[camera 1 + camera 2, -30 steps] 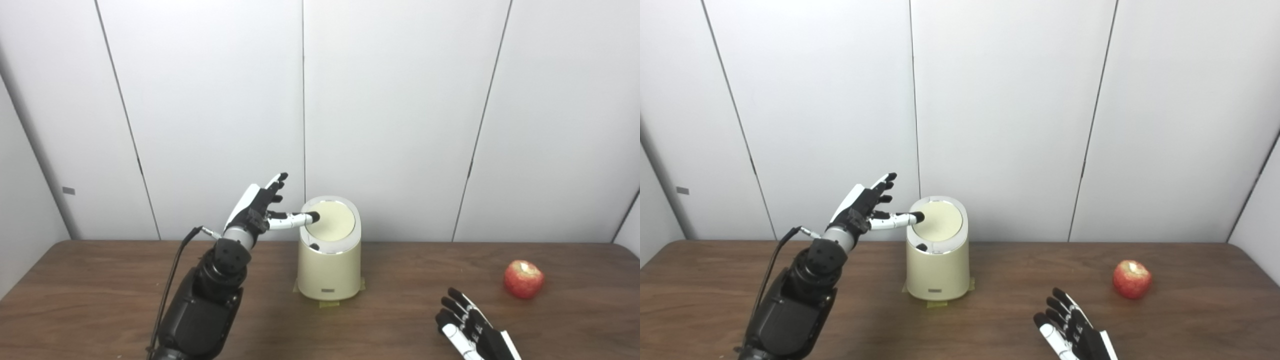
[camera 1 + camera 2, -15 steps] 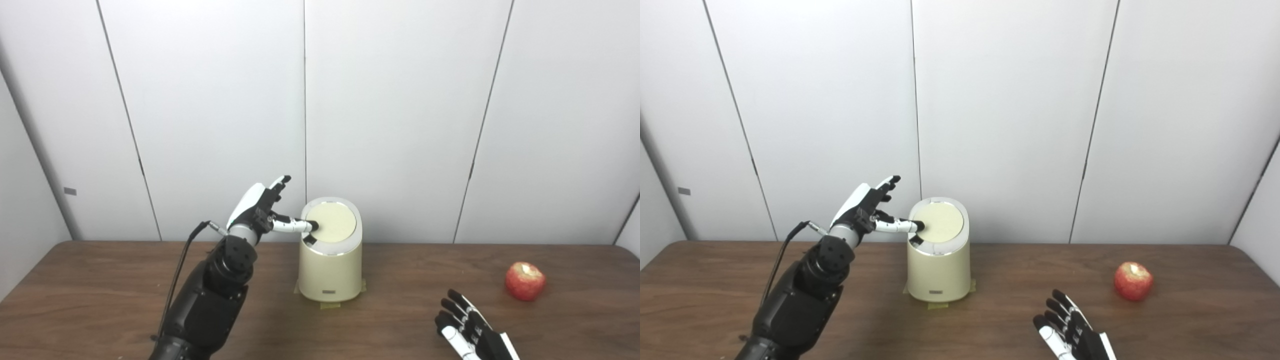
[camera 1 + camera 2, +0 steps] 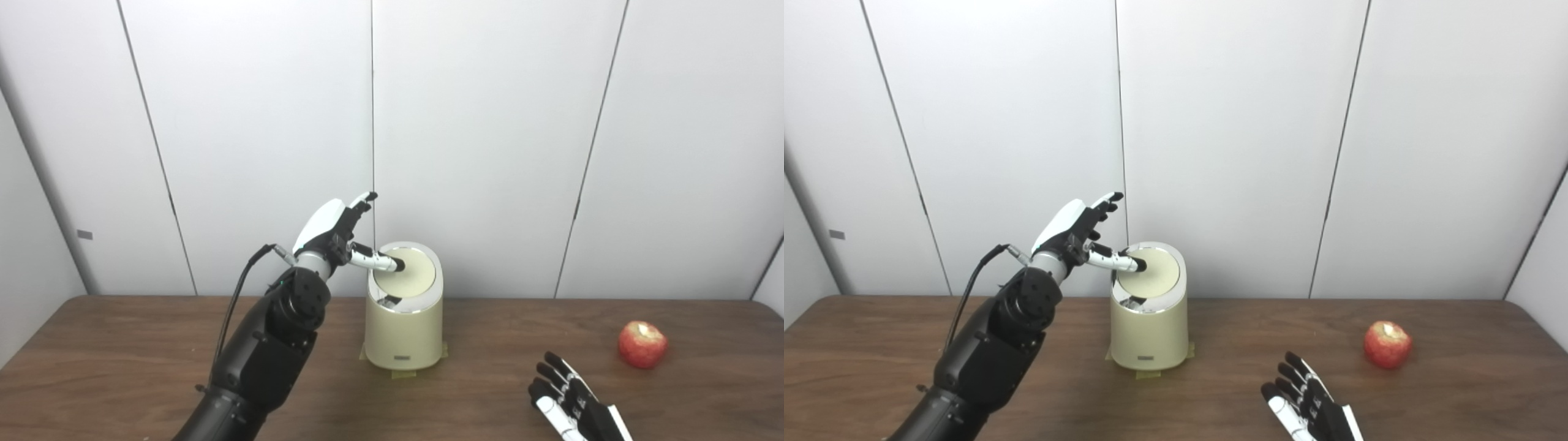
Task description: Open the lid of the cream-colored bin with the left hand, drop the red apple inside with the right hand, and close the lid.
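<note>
Raised and reaching further in: left hand (image 3: 334,236) now pokes over the lid (image 3: 405,272) of the cream-colored bin (image 3: 404,306), where a second ago it sat lower at the rim

Fingers spread and holding nothing, one digit stretches across the lid, which looks down or barely cracked at the front edge; opening is under way at best. Red apple (image 3: 642,344) lies untouched on the table (image 3: 122,361), well right of the bin. Right hand (image 3: 572,407), open and empty, waits near the front edge. Drop and closing remain

Black left arm (image 3: 263,361), black cable (image 3: 236,300), white-backed hands (black-tipped fingers (image 3: 398,266))
</note>
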